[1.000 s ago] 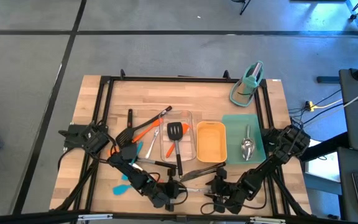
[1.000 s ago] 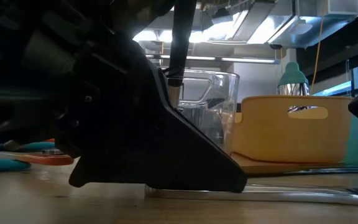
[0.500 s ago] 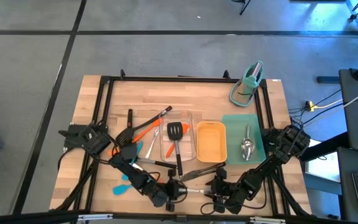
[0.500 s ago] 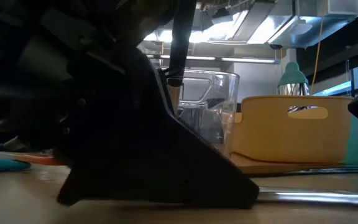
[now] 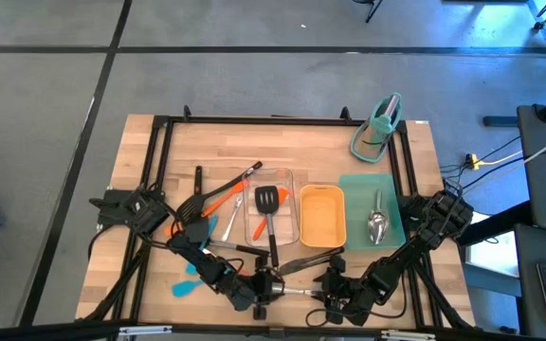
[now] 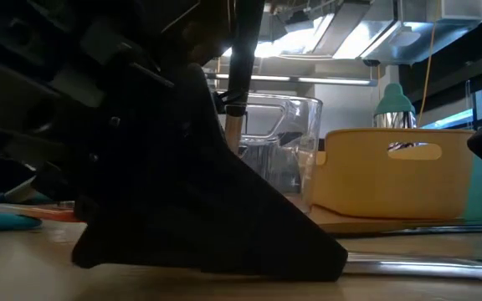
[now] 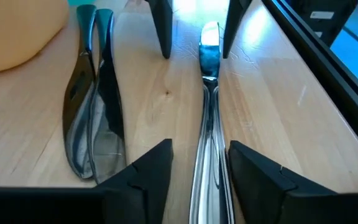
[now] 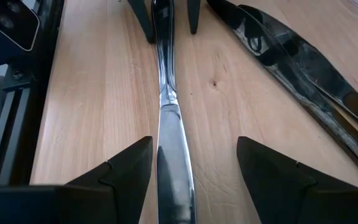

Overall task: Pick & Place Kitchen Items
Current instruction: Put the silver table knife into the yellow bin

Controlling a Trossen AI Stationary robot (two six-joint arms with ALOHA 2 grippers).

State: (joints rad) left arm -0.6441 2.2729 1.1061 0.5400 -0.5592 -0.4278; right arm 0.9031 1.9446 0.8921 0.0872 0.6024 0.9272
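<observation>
- Left gripper (image 7: 199,165) released, fingers straddling a steel utensil handle (image 7: 207,112) at the table's (image 5: 159,161) six o'clock edge;
- Right gripper (image 8: 169,165) likewise parted over its opposite end; black tongs (image 7: 92,106) beside.

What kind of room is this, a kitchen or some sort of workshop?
Probably a lab or workshop, not a kitchen. The wooden table sits in a black metal frame on a grey floor, cables trail beside it, and most of the utensils lie loose on the wood.

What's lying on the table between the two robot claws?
A shiny steel utensil lies flat on the wood, running from the left gripper to the right gripper. Both wrist views show it.
</observation>
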